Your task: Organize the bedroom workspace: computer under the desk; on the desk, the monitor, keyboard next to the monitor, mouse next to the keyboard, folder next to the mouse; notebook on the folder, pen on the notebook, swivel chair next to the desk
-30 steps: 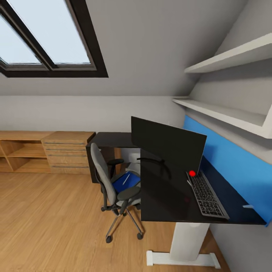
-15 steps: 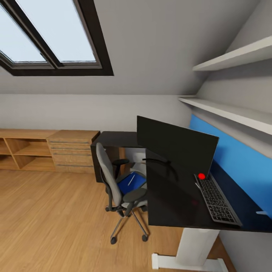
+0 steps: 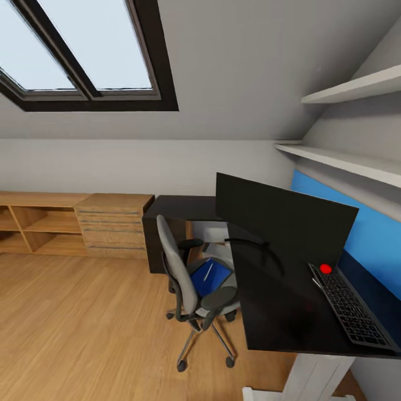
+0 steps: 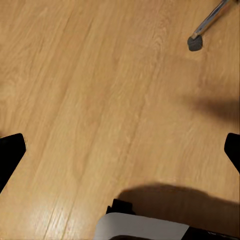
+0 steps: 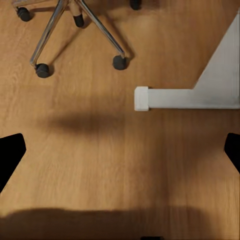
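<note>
Swinging left, the head camera pushes the desk (image 3: 289, 312) and swivel chair (image 3: 192, 284) rightward in frame; both pincers (image 4: 120, 150) (image 5: 120, 150) hang spread wide, empty; folder (image 3: 210, 277) awaits pickup.

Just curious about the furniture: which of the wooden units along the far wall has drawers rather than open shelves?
The light-wood drawer chest, the one nearest the black desk. Its front shows stacked drawer fronts, while the open shelf unit beside it shows bare compartments.

Black gripper fingers (image 4: 11, 152), white housing (image 4: 142, 227)
</note>
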Controlling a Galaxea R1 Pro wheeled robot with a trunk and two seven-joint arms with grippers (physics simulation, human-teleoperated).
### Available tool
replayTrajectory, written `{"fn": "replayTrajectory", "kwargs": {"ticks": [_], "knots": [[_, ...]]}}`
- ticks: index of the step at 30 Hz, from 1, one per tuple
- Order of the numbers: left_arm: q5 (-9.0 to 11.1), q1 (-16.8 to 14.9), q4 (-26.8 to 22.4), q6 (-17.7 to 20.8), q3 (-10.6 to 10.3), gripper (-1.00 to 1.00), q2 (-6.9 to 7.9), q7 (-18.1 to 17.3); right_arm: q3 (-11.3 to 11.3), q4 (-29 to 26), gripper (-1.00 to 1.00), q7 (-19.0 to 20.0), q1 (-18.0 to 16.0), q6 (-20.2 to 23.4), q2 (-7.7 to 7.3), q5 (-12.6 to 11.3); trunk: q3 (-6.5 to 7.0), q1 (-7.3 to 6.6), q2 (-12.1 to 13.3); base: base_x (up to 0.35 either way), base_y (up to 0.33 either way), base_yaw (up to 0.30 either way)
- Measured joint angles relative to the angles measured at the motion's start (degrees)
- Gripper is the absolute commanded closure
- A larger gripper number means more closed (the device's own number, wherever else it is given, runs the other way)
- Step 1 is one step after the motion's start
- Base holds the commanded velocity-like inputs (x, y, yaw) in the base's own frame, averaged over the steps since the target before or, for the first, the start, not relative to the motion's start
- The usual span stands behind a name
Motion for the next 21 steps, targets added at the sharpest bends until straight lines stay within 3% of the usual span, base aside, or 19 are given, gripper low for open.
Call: {"fn": "replayTrajectory", "kwargs": {"ticks": [4,13,21], "knots": [[0.0,0.0,0.1,0.0,0.1,-1.00,0.04,0.0,0.1,0.1,-1.00,-0.2,0.0,-0.1,0.48,0.1,0.00,0.01,0.0,0.092,0.315,-0.075],[0.0,0.0,0.1,-0.1,0.1,-1.00,0.04,0.0,0.3,0.2,-1.00,-0.2,0.0,0.0,0.80,0.3,-0.12,0.02,0.0,0.011,0.327,-0.226],[0.0,0.0,0.1,0.0,0.0,-1.00,0.04,0.0,0.5,0.3,-1.00,-0.1,0.0,0.0,1.02,0.4,-0.24,0.01,0.0,0.000,0.342,-0.031]]}}
